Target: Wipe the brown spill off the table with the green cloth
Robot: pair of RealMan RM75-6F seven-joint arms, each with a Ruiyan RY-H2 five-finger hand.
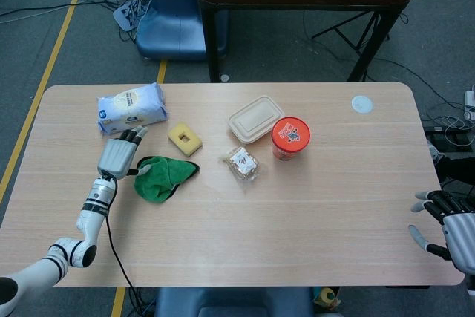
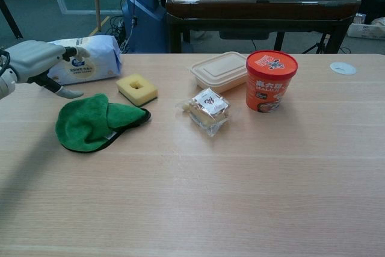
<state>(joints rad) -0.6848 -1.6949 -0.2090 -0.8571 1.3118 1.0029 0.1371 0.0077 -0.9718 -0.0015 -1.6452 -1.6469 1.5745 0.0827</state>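
On the orange cup [image 2: 271, 80] ahead of me I see white characters across its side and a printed lid, too small for me to read. The white soft pack [image 2: 90, 58] carries a round blue logo I cannot make out. The small wrapped snack [image 2: 208, 109] has an illegible label.

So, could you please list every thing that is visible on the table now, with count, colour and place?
green cloth: one, green, left part of the table, lying free
wet wipes pack: one, white and blue, far left
sponge: one, yellow, just behind the cloth
lunch box: one, beige, closed, centre back
noodle cup: one, orange-red, right of the lunch box
snack packet: one, clear wrapper, in front of the lunch box
round sticker: one, white, far right
left hand: open, beside the cloth
right hand: open, at the table's right edge
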